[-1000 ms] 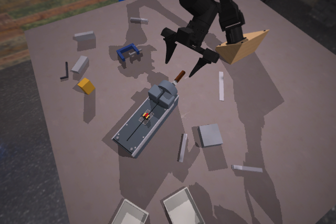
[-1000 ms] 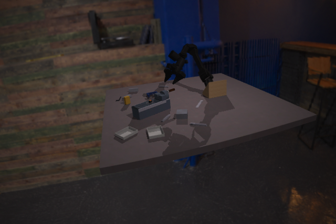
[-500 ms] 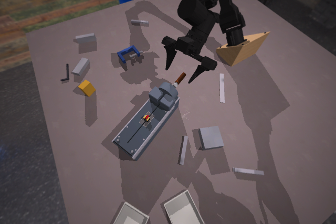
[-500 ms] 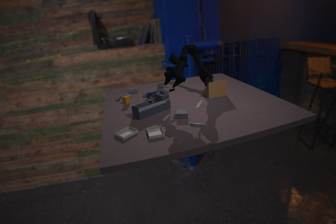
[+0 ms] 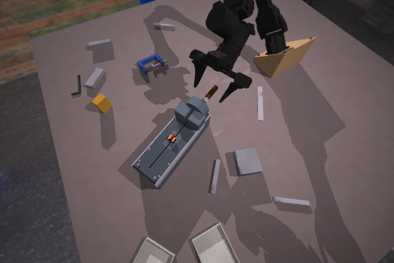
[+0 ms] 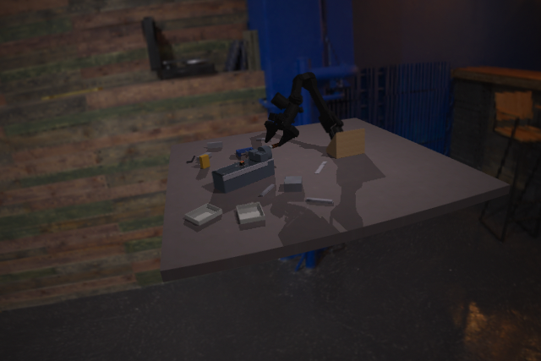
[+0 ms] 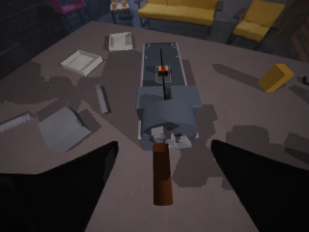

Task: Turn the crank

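The grey machine (image 5: 157,151) (image 6: 247,177) (image 7: 169,115) has a long deck with a slot and a round crank housing at one end. Its red pointer (image 5: 172,137) (image 7: 163,70) sits between the two yellow brass marks and looks about level with them; the views are too small to tell if it is exact. The brown crank handle (image 5: 211,92) (image 7: 162,174) sticks out from the housing, away from the deck. My gripper (image 5: 207,94) (image 6: 273,144) (image 7: 164,144) is wide open and empty. Its fingers are on either side of the handle, above it, with no visible contact.
A blue clamp (image 5: 146,60), a yellow block (image 5: 102,103) (image 7: 275,77) and grey blocks lie around the machine. A square grey block (image 5: 248,161) (image 7: 63,130) and pale strips lie to the other side. Two pale trays stand beyond the deck's far end. A wooden wedge (image 5: 286,58) (image 6: 349,143) stands by the arm's base.
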Motion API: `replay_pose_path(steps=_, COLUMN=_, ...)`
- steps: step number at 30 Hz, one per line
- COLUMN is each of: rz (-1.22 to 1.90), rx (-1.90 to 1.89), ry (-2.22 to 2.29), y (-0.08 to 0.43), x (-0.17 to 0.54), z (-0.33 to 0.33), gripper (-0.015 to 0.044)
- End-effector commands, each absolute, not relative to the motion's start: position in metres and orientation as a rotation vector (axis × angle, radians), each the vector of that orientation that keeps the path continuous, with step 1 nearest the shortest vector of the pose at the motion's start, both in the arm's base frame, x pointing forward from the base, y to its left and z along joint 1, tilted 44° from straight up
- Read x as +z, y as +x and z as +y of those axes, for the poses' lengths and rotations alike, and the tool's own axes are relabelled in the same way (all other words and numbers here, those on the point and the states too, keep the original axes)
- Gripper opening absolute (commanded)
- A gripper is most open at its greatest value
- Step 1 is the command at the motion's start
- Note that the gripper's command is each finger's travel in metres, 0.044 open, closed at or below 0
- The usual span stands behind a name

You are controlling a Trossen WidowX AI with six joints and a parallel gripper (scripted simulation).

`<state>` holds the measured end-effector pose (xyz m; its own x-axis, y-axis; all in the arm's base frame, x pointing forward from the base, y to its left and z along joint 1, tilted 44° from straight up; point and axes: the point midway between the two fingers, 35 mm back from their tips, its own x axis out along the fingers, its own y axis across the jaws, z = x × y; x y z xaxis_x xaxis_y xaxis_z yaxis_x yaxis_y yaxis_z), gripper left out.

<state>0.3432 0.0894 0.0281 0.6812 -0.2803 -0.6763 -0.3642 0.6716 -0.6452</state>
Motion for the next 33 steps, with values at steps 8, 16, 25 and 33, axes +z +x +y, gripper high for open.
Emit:
replay_pose_path(steps=8, rz=0.865, rx=0.059, ry=-0.871, y=0.339, x=0.009, z=0.074, gripper=0.044)
replay_pose_path(steps=16, rz=0.864, rx=0.058, ry=-0.872, y=0.338, x=0.003, z=0.067, gripper=0.044)
replay_pose_path(steps=25, rz=0.864, rx=0.058, ry=-0.872, y=0.338, x=0.003, z=0.067, gripper=0.0282)
replay_pose_path(steps=33, rz=0.864, rx=0.058, ry=-0.872, y=0.338, x=0.003, z=0.067, gripper=0.0072)
